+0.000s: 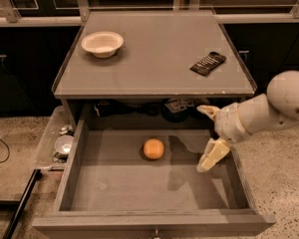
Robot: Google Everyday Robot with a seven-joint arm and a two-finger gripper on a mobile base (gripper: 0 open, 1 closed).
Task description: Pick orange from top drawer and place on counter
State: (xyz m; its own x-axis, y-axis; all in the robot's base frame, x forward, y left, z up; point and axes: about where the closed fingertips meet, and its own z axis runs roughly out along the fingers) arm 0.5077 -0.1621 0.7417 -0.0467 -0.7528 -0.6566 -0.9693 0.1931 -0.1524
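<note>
Top drawer [119, 190] pulled open at near edge, small knob [154, 231] on front panel. Orange [153, 149] resting on drawer floor, toward the back, near centre. Pincer [203, 138] over right side of drawer, right of orange and apart from it; fingers spread wide, nothing held. Clear bin [50, 138] of small items just left of drawer. Worktop [154, 44] beyond, carrying white bowl [102, 43] at left and dark flat oblong item [208, 63] at right.

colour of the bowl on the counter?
The bowl: off-white, camera view, back-left on the counter. The gripper, open, hangs over the right side of the top drawer.
</note>
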